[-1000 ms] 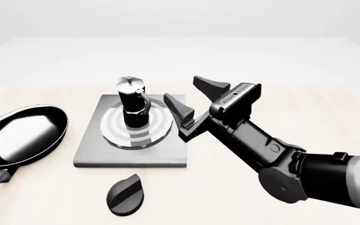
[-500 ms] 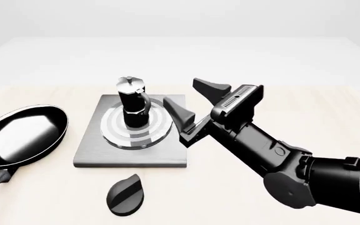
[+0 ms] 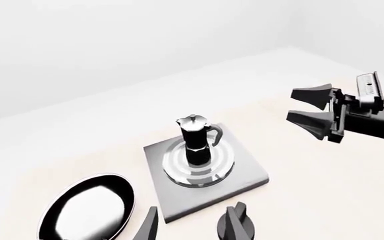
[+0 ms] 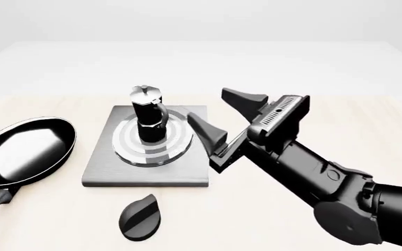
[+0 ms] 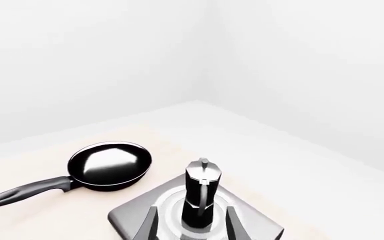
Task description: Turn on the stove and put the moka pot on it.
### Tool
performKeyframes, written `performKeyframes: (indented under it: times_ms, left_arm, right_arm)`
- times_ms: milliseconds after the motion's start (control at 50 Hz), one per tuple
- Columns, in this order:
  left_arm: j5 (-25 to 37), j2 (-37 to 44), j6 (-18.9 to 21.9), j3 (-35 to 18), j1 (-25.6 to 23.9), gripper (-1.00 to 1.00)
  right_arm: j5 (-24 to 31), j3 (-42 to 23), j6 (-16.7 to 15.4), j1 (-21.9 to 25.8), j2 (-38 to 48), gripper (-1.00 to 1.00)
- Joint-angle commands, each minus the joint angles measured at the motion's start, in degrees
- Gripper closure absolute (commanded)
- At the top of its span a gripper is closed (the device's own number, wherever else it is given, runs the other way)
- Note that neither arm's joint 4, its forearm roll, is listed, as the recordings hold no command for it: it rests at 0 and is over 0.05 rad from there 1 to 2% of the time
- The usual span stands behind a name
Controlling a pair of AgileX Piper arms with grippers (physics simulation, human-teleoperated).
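Right gripper (image 4: 219,123) stands with its jaws spread wide in the front view, holding nothing, just to the right of the stove (image 4: 148,151) and clear of the pot. On the slab's rings we see the moka pot (image 4: 147,116) upright, so its long axis runs vertical, lid knob up and curved handle turned toward the gripper. The black knob (image 4: 140,217) lies on the table (image 4: 326,78) near the slab's front edge, its pointed end aimed up and to the right. A frying pan (image 4: 25,149) rests off to the left. The left arm does not appear in this view.

From the left wrist view we look down on the pot (image 3: 193,140) centred on the rings of the stove (image 3: 209,182), with the right gripper (image 3: 305,107) open and well apart from it. Two dark fingertips (image 3: 235,227) of the left gripper (image 3: 192,227) show at the frame's edge with a broad gap between them, so we read it as open and empty.

From the right wrist view the pot (image 5: 201,195) sits between the gripper's own fingers (image 5: 235,225) but beyond them, untouched.

We judge the placing done. Whether the stove is on we cannot tell; if not, the next move calls for a gripper to close on the knob and twist it.
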Motion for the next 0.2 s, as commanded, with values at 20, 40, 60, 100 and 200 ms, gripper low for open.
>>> performKeyframes:
  times_ms: [20, 40, 60, 100, 200]
  left_arm:
    - [-4.47, 3.94, -0.91, -0.14, -0.28, -1.00]
    - [-4.42, 3.68, -0.85, 0.16, -0.31, -1.00]
    - [-4.41, 3.07, -0.96, 0.66, -0.38, -1.00]
    - [-4.39, 2.28, -1.17, 1.25, -0.42, -1.00]
    - [-4.36, 0.45, -1.17, 2.90, -0.63, -1.00]
  right_arm:
    - [3.78, 1.25, -0.52, 0.30, -5.00, -1.00]
    - [4.11, 1.30, -0.43, 0.28, -5.39, -1.00]
    - [4.57, 1.40, -0.41, 0.12, -5.97, -1.00]
    - [5.33, 1.66, -0.32, 0.05, -6.98, -1.00]
    - [7.02, 2.36, -0.27, -0.14, -9.17, -1.00]
